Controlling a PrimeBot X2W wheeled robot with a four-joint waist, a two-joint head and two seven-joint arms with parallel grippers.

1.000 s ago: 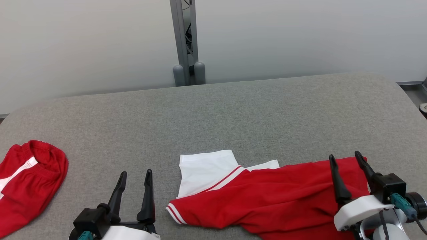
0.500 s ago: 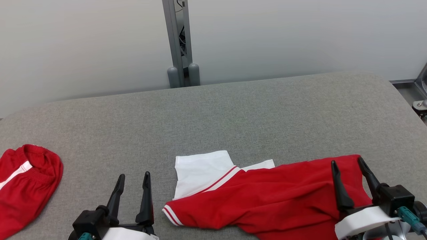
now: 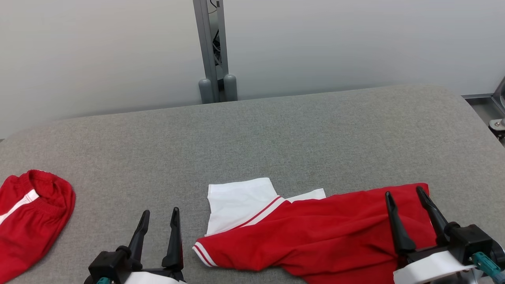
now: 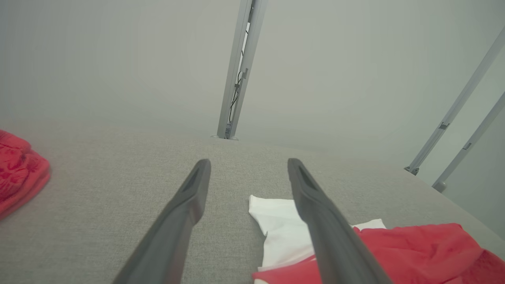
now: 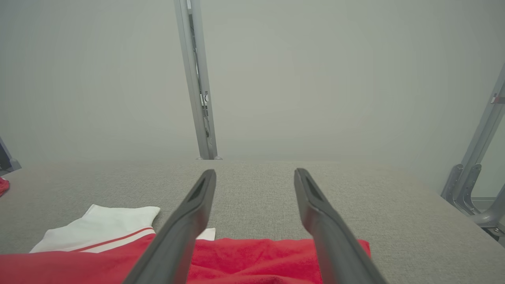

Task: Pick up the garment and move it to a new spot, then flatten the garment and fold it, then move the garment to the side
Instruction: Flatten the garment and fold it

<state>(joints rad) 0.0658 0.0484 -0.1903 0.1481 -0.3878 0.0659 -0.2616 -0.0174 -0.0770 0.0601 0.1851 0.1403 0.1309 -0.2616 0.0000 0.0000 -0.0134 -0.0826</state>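
Note:
The garment (image 3: 315, 236), a red shirt with a white, red-striped sleeve (image 3: 240, 201), lies crumpled along the near edge of the grey table (image 3: 276, 134). My left gripper (image 3: 161, 211) stands open over bare table just left of the sleeve. In the left wrist view the left gripper (image 4: 249, 161) has nothing between its fingers, and the garment (image 4: 414, 252) lies to its right. My right gripper (image 3: 403, 191) is open above the garment's right end. The right wrist view shows the right gripper (image 5: 255, 171) with the garment's red cloth (image 5: 256, 256) beneath its fingers, none of it gripped.
A second red piece of clothing (image 3: 31, 221) with a white stripe lies bunched at the table's left edge, and it appears again (image 4: 15, 173) in the left wrist view. A grey metal post (image 3: 211, 51) stands behind the table's far edge. Metal frame legs (image 5: 469, 185) stand off the right side.
The head view has shifted a little to the right. My right gripper has edged slightly left over the garment. The garment and the left gripper have not moved.

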